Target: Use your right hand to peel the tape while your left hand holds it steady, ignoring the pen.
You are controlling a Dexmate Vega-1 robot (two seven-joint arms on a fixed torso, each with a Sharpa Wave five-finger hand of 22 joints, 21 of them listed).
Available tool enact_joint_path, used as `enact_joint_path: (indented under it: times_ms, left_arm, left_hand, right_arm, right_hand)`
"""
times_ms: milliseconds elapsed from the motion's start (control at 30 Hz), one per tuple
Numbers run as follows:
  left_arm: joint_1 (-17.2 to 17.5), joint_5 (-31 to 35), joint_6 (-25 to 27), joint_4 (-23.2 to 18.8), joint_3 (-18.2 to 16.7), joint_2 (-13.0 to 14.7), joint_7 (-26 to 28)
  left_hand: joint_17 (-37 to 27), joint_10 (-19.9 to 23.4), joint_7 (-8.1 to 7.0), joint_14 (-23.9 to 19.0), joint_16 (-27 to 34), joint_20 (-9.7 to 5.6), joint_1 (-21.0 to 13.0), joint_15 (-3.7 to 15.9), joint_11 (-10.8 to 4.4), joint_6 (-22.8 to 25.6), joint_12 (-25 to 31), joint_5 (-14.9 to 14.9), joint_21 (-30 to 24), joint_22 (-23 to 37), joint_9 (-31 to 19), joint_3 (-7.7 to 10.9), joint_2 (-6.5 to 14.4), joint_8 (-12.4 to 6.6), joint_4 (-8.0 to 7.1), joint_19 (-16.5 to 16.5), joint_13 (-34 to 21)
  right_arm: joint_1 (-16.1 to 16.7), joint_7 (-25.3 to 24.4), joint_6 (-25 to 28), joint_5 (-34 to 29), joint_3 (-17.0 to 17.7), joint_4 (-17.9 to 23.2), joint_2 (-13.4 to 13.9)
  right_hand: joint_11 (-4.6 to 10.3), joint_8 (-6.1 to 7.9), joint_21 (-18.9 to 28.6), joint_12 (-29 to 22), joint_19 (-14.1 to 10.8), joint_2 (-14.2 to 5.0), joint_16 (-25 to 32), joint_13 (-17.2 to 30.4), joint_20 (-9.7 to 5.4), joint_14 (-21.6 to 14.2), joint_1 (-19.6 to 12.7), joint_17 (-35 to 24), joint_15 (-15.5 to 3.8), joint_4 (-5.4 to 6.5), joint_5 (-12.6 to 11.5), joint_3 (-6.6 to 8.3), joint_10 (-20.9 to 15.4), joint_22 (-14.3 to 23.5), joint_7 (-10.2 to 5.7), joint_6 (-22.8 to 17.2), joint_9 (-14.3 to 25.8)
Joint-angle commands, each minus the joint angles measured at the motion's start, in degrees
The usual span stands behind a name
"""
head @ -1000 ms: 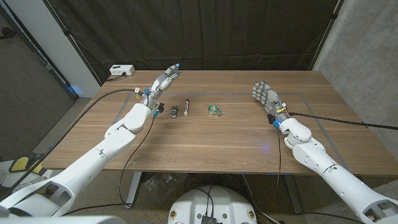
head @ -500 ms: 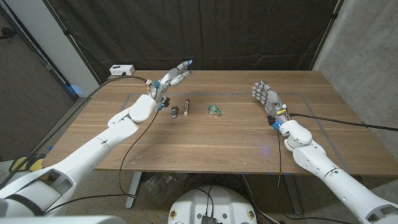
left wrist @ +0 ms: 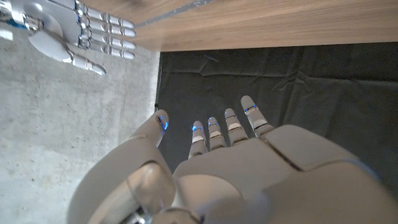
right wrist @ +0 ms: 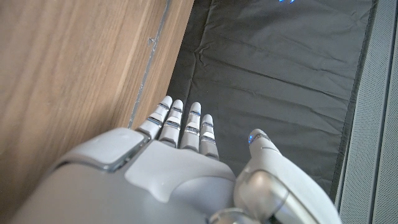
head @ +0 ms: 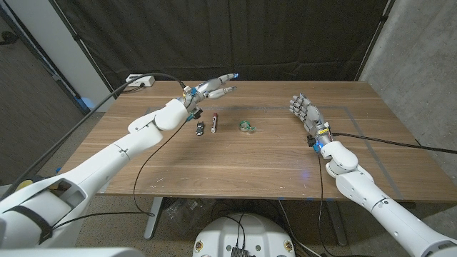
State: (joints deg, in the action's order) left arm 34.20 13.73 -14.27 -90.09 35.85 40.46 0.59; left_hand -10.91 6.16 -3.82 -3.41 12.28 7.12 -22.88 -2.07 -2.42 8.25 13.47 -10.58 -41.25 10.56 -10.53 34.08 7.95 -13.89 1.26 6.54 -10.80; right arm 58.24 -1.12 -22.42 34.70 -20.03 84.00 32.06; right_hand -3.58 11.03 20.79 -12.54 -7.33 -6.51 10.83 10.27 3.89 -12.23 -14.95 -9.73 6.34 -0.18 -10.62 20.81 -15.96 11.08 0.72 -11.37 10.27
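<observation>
The tape [head: 246, 126], a small greenish roll, is seen lying on the wooden table [head: 235, 160] somewhat nearer the far edge than the near one and close to the middle between the left and right edges. Just beside it, toward the left edge, a pen [head: 213, 121] is laid with its length running from near to far, and a small dark object [head: 200, 128] is set just left of the pen on the same side; what this object is cannot be told. The left hand [head: 213, 88] is held above the table near the far edge, beyond the pen and apart from the tape, with its fingers [left wrist: 211, 134] stretched out, slightly apart and holding nothing. The right hand [head: 303, 109] is held over the right part of the table, well apart from the tape, palm upright, with its fingers [right wrist: 180, 127] extended side by side, the thumb set apart, and nothing gripped. A white box [head: 141, 81] with a cable is seen at the far left corner of the table.
</observation>
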Motion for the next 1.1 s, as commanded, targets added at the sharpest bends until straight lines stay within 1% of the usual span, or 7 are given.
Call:
enact_joint_path:
  times_ms: [33,233,400,533,667,933,1100]
  left_arm:
    - [-4.3,7.3,3.3,-3.1,3.6,2.0,-9.5]
    - [-6.3,11.5,6.3,-6.0,5.5,3.0,-15.3]
    - [-7.0,15.6,8.2,-8.5,6.5,3.8,-17.9]
    - [-7.1,22.6,10.0,-11.4,7.6,4.6,-17.8]
    - [-6.4,27.8,10.6,-13.2,7.9,5.1,-16.3]
    - [-5.2,39.4,11.9,-16.1,9.0,5.4,-13.9]
    - [-4.5,45.3,12.5,-17.1,9.5,5.2,-13.5]
  left_hand:
    - [0.1,3.9,0.23,-1.9,0.3,-0.57,-2.5,1.14,-1.26,5.2,0.8,0.2,0.2,0.2,-0.3,0.72,-0.8,-1.21,1.85,-0.9,-0.2]
    - [0.2,6.9,1.21,-4.3,0.6,-0.69,-4.4,1.99,-1.39,10.2,1.1,0.2,-0.2,0.2,-0.2,1.34,-1.0,-2.25,3.30,-2.6,-0.1]
    - [0.6,6.4,1.19,-4.0,-0.1,-0.89,-7.3,2.24,-1.87,11.6,0.2,0.1,-0.1,0.2,-0.2,1.94,-1.8,-2.11,5.88,-3.0,-0.1]
    - [0.7,6.2,2.14,-3.7,-0.6,-1.03,-10.6,2.24,-1.93,15.1,-0.5,0.2,0.1,0.2,-0.2,1.79,-2.7,-2.66,8.08,-3.4,-0.1]
    - [0.7,5.9,1.24,-3.5,-0.9,-1.25,-14.4,2.31,-2.60,16.4,-1.0,0.0,0.2,0.1,-0.2,1.93,-3.5,-2.47,9.40,-4.0,0.0]
    - [0.7,5.2,-0.80,-3.1,-1.2,-1.13,-21.0,2.52,-3.17,18.4,-1.6,-0.3,0.6,0.0,-0.2,1.34,-6.8,-2.18,9.85,-4.9,0.0]
    - [0.6,2.7,-1.73,-1.7,-1.5,-1.28,-24.5,2.38,-3.60,20.1,-2.3,-0.7,1.2,0.0,-0.4,-1.03,-10.8,-1.79,9.04,-5.0,-0.1]
  right_arm:
    - [1.3,-1.2,-1.0,-0.7,0.1,0.4,-0.6]
    - [1.8,-1.7,-1.0,-0.8,0.2,0.7,-0.6]
    - [1.9,-1.9,-1.2,-1.0,0.2,0.7,-0.7]
    - [2.1,-1.9,-1.4,-1.0,0.2,0.7,-0.8]
    - [2.3,-1.9,-1.7,-1.0,0.3,0.7,-0.8]
    - [2.0,-1.2,-2.0,-0.7,0.1,-0.1,-1.0]
    - [2.0,-1.1,-1.8,-0.6,0.1,-0.1,-0.9]
  right_hand:
    - [-0.12,0.24,-0.3,-0.4,-0.1,0.03,0.0,0.3,0.38,-0.6,-0.8,-0.2,-0.06,-0.19,0.2,0.15,-0.6,0.1,-0.04,-0.4,0.2]
    - [-0.35,0.21,-0.3,-0.6,-0.1,0.05,0.0,0.3,0.41,-0.7,-0.8,-0.2,-0.03,-0.27,0.2,0.17,-1.1,0.1,-0.04,-0.5,0.2]
    - [-0.37,0.27,-0.4,-0.7,-0.1,0.03,0.0,0.3,0.44,-0.9,-0.7,-0.3,0.00,-0.29,0.2,0.18,-1.6,0.1,-0.02,-0.8,0.2]
    - [-0.28,0.33,-0.4,-0.7,-0.2,0.00,0.1,0.3,0.47,-1.2,-0.7,-0.3,-0.11,-0.32,0.2,0.20,-1.8,0.2,0.09,-1.1,0.2]
    - [-0.30,0.32,-0.4,-0.8,-0.3,0.01,0.1,0.3,0.49,-1.4,-0.6,-0.3,-0.15,-0.34,0.2,0.20,-1.9,0.2,0.20,-1.2,0.2]
    - [-0.27,0.37,-0.4,-1.1,-0.4,-0.01,0.3,0.4,0.44,-2.0,-0.3,-0.4,-0.23,-0.18,0.2,0.11,-3.0,0.2,0.36,-1.5,0.2]
    - [-0.26,0.35,-0.5,-1.3,-0.4,-0.03,0.4,0.4,0.48,-2.4,-0.1,-0.5,-0.18,-0.12,0.2,0.08,-3.5,0.2,0.46,-1.7,0.2]
